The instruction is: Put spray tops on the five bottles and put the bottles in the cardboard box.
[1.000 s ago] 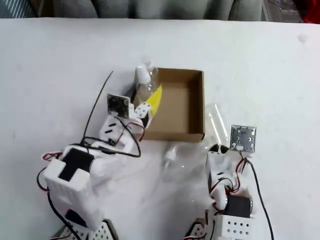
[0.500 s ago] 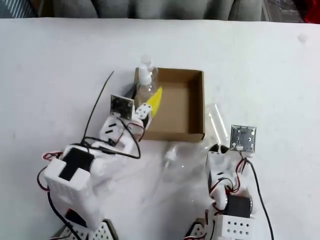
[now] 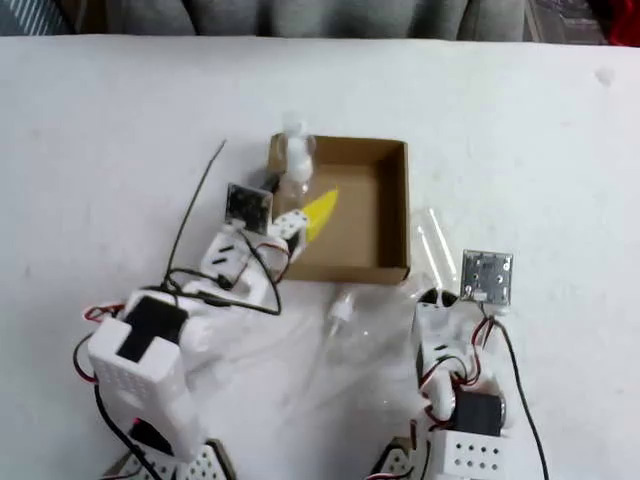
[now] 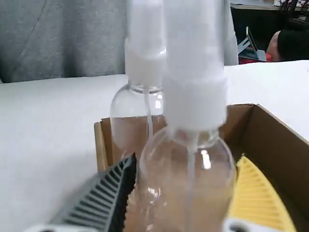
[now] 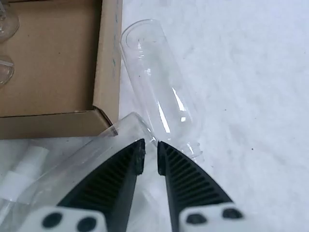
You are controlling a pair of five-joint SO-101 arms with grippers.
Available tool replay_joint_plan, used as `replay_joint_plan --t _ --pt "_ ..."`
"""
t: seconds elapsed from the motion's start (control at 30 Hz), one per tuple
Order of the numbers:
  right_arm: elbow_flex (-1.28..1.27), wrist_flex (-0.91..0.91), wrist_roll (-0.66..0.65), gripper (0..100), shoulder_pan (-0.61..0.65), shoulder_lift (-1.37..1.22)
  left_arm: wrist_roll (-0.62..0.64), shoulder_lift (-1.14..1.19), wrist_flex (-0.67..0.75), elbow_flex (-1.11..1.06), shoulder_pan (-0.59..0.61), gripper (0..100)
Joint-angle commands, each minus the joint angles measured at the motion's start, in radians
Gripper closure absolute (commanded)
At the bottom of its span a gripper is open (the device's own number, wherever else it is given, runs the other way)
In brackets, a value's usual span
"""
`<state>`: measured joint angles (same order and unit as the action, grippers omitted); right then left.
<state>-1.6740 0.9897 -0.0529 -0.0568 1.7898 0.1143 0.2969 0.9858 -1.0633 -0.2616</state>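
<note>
The cardboard box (image 3: 395, 200) lies open at mid-table. My left gripper (image 3: 302, 195) is over its near-left corner, open, with a clear bottle with a white spray top (image 4: 186, 159) standing between the grey finger (image 4: 108, 195) and the yellow finger (image 4: 256, 198). A second topped bottle (image 4: 140, 111) stands just behind it in the box corner. My right gripper (image 5: 148, 147) is low over the table right of the box, fingers nearly together. A clear bottle without a top (image 5: 159, 92) lies just beyond its tips. Another topped bottle (image 3: 345, 320) lies in front of the box.
The white table stretches wide to the left, right and far side. Both arm bases and their cables (image 3: 200, 210) stand at the near edge. A box wall (image 5: 108, 58) is close beside my right gripper. Grey cloth hangs behind the table.
My left gripper's yellow finger has swung outward from the bottle, and the arm shifted slightly right over the box. The bottle now stands more upright. The right arm has not moved.
</note>
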Motion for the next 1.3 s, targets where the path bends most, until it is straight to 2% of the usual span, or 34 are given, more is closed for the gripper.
replay_joint_plan --t 0.0,0.37,0.57,0.9,1.13,1.27 --pt "-0.011 -0.024 -0.012 98.2 -0.01 0.008 -0.002 -0.013 -0.005 0.038 0.01 71" --pt "-0.011 -0.024 -0.012 98.2 -0.01 0.008 -0.002 -0.016 0.0 0.031 0.01 70" --pt "-0.012 -0.024 -0.012 98.2 -0.01 0.008 0.0 -0.162 -0.02 0.012 0.05 70" --pt "-0.012 -0.024 -0.012 98.2 -0.01 0.008 -0.008 -0.406 -0.242 -0.12 -0.045 70" --pt "-0.012 -0.024 -0.012 98.2 -0.01 0.008 -0.008 -0.552 -0.368 -0.155 -0.038 70" --pt "-0.012 -0.024 -0.012 98.2 -0.01 0.008 -0.008 -0.713 -0.539 -0.183 -0.036 70"
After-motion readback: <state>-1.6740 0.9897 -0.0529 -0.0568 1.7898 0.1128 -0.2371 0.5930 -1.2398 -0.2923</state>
